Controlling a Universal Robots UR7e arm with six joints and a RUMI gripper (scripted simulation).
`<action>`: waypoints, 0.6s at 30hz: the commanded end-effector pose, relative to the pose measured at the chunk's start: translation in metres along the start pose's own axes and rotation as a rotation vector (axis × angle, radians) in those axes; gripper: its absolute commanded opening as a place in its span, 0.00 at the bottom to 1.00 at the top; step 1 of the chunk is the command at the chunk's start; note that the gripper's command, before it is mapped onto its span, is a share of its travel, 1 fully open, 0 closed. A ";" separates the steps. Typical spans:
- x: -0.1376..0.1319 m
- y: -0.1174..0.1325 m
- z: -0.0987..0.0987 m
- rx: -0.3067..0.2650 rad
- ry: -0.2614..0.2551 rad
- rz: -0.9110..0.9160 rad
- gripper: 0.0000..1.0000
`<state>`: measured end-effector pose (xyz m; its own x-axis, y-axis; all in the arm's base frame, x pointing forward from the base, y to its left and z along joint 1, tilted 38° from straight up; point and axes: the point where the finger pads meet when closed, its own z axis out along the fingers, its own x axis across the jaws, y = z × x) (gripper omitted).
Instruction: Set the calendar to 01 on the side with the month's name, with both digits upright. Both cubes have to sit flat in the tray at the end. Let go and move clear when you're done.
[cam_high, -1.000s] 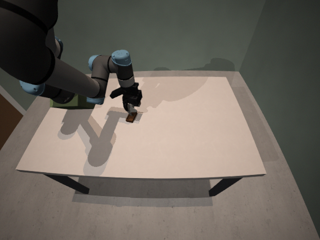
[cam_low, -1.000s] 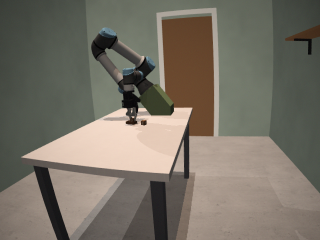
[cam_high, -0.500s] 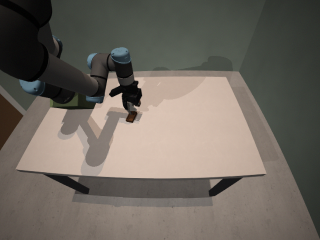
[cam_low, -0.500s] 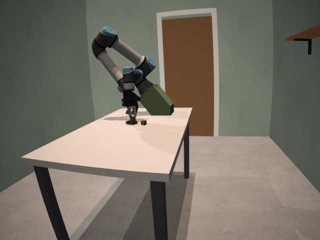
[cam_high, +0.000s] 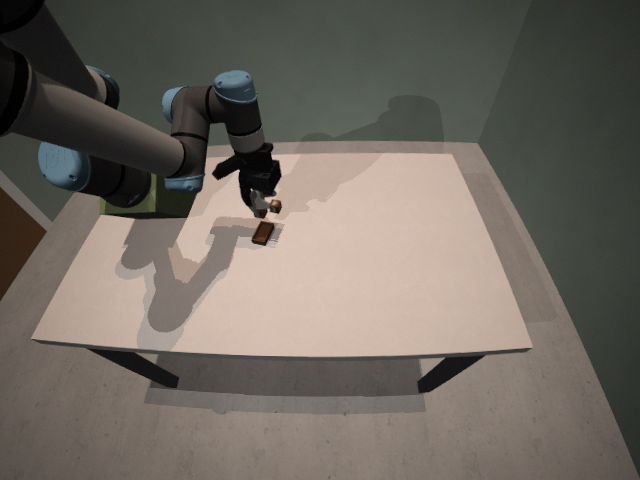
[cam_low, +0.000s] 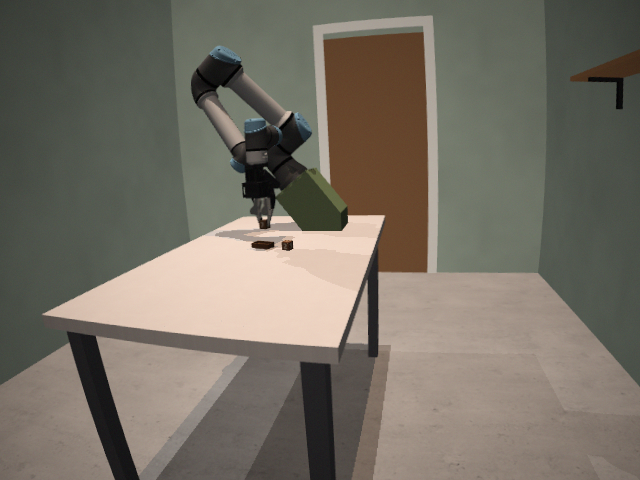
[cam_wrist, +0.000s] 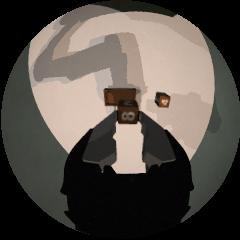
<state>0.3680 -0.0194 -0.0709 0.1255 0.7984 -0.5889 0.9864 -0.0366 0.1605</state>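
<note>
Mostly closed, the pincer (cam_high: 260, 210) (cam_low: 264, 220) (cam_wrist: 127, 111) is clamped on a brown cube (cam_high: 260, 213) (cam_low: 264, 224) (cam_wrist: 128, 113), held above the tabletop (cam_high: 372, 258) (cam_low: 222, 289) (cam_wrist: 185, 75). Its 8 is seen lying sideways in the wrist view. The brown tray (cam_high: 263, 233) (cam_low: 262, 244) (cam_wrist: 113, 97) is set nearer the short edge by the green block (cam_high: 173, 203) (cam_low: 315, 201), its long side pointing roughly from one long edge to the other. The other cube (cam_high: 275, 206) (cam_low: 287, 245) (cam_wrist: 163, 100) is placed outside it, toward the wall-side long edge; its mark cannot be read.
</note>
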 end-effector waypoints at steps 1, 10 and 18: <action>0.000 0.000 -0.016 0.006 -0.001 0.001 0.10; 0.000 0.001 -0.037 0.006 -0.001 0.001 0.10; 0.000 0.001 -0.039 0.006 -0.001 0.001 0.10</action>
<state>0.3643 0.0035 -0.0406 0.1262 0.7976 -0.5898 0.9869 -0.0408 0.1559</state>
